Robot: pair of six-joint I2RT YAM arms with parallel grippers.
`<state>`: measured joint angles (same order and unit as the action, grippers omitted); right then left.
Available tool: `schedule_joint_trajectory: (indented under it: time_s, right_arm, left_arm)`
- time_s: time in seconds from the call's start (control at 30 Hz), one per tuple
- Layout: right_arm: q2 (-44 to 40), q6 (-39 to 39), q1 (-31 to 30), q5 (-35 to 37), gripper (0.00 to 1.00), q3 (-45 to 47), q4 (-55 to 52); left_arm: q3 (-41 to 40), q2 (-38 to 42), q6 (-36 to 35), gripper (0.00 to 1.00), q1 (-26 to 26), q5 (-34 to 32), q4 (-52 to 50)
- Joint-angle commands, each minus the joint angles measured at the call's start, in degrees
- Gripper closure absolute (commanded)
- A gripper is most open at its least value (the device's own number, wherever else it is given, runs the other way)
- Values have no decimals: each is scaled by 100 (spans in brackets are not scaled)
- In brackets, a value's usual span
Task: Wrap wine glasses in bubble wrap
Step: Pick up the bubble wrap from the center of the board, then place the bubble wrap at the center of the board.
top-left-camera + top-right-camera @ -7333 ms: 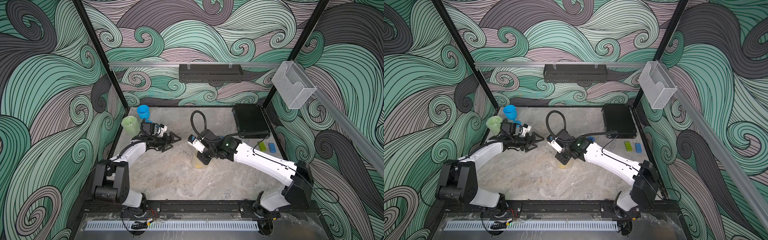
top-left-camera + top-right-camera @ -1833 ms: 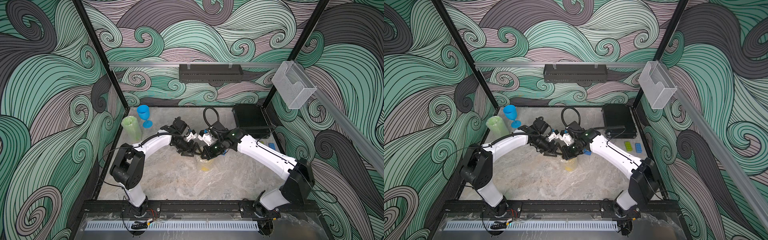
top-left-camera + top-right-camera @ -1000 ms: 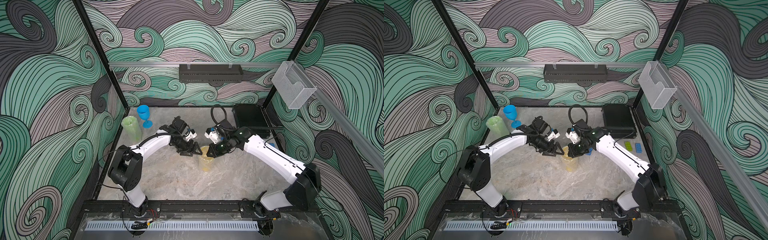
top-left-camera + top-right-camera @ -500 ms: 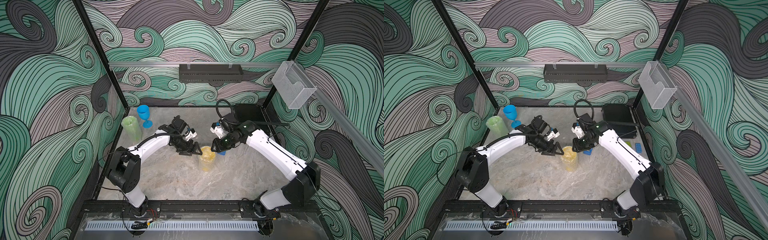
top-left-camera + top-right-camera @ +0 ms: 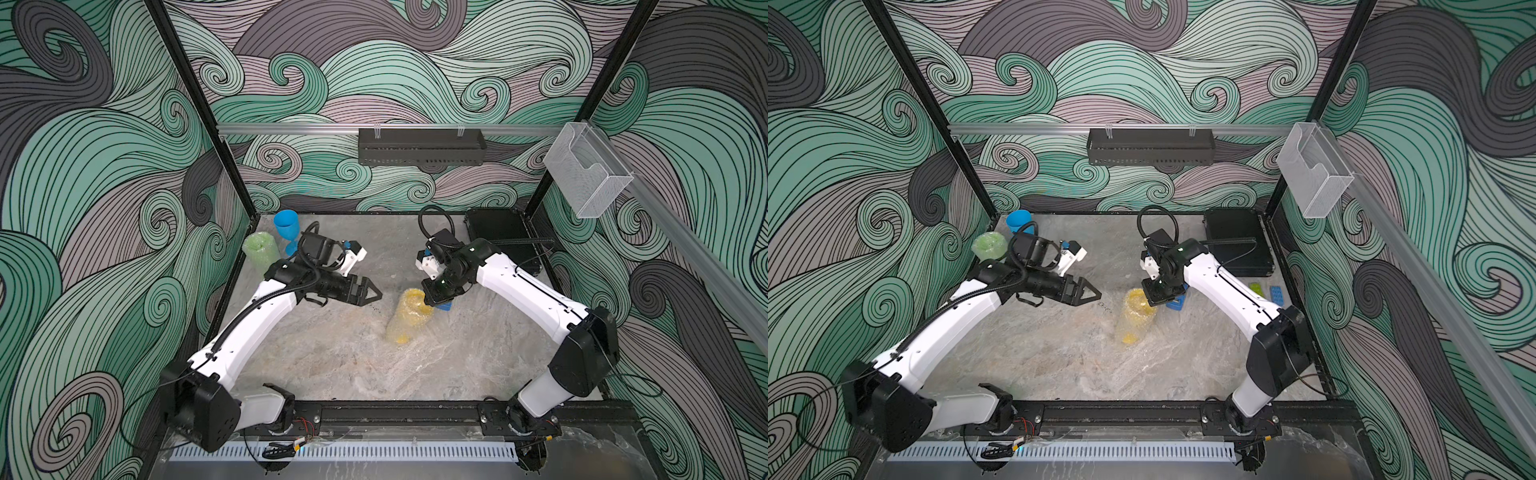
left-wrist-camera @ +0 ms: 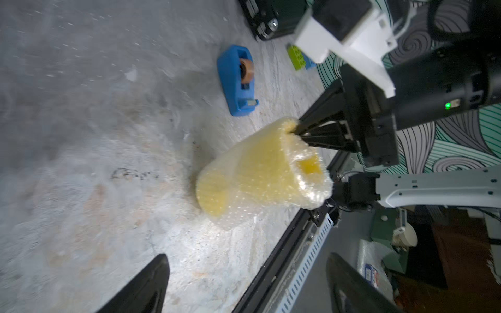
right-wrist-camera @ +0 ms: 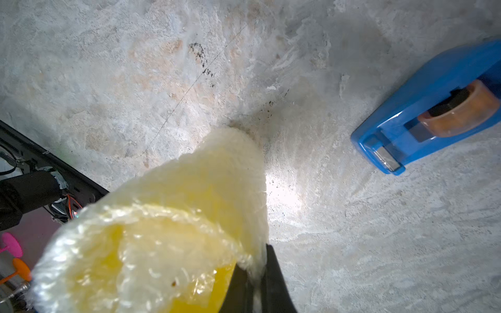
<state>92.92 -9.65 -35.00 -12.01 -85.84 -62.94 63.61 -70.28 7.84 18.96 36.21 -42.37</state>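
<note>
Nearest us we see bare marble table (image 5: 332, 365); mid-table the yellow goblet (image 5: 405, 318) stands on its foot, sheathed in bubble wrap (image 6: 311, 187); the right gripper (image 7: 254, 287) is clamped on the wrap at the mouth, perhaps the rim too; the left gripper (image 5: 372, 293) hangs spread wide nearby, touching nothing; beyond, a blue tape dispenser (image 6: 238, 81); far left corner, wrapped green goblet (image 5: 261, 251) beside bare blue goblet (image 5: 286, 230).

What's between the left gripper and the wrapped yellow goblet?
Nothing: only bare table with a few dark specks lies between the open left gripper and the yellow goblet, shown in both top views.
</note>
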Motion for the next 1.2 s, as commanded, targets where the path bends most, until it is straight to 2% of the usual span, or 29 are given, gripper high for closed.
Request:
schedule_joint_trajectory:
  time_s: [0.0,0.13,0.27,0.43,0.7,0.9,1.07,1.17]
  right_arm:
    - [9,155,92,239,95,-730,-408]
    - [438,356,461,558,95,-1723,-845]
    - [1134,583,930,1113,95,-2771,-1219]
    - [2063,350,1604,1842,96,-4040,-1372]
    - [3524,66,2471,1963,98,-6051,-1668]
    - [4223,-10,2819,1888,98,-6588,-1665]
    - [4519,-24,2859,1809,97,-6678,-1662]
    - [4641,-28,2850,1725,93,-6714,-1664]
  left_arm:
    - [-475,449,-281,10,-516,-553,461]
    - [-1168,1005,-554,8,-933,-702,948]
    - [-1512,1356,-859,7,-1099,-764,1094]
    - [-1874,1678,-898,6,-1243,-846,1307]
    - [-2115,1866,-967,5,-1289,-887,1481]
    - [-2125,1790,-950,4,-1380,-861,1527]
    - [-2101,1707,-907,4,-1455,-832,1520]
    - [-2117,1675,-898,4,-1457,-818,1587]
